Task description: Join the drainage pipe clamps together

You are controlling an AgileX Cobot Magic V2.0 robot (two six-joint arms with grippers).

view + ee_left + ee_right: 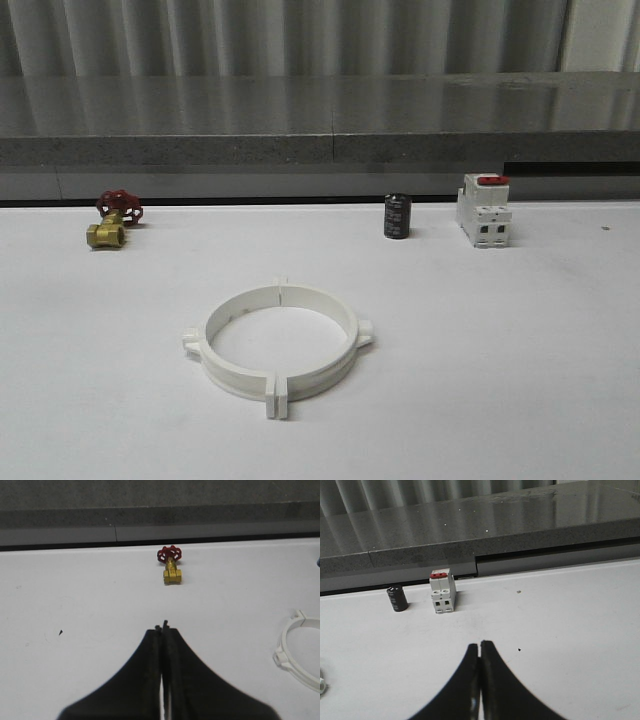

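Observation:
The two white drainage pipe clamps lie flat on the white table near its middle, their end flanges meeting front and back so that they form one ring with small tabs at the left and right. Part of that ring shows at the edge of the left wrist view. My left gripper is shut with nothing between its fingers, hovering over bare table well away from the ring. My right gripper is also shut and empty, over bare table in front of the breaker.
A brass valve with a red handwheel sits at the back left. A black cylinder and a white breaker with a red top stand at the back right. A grey ledge runs along the table's far edge.

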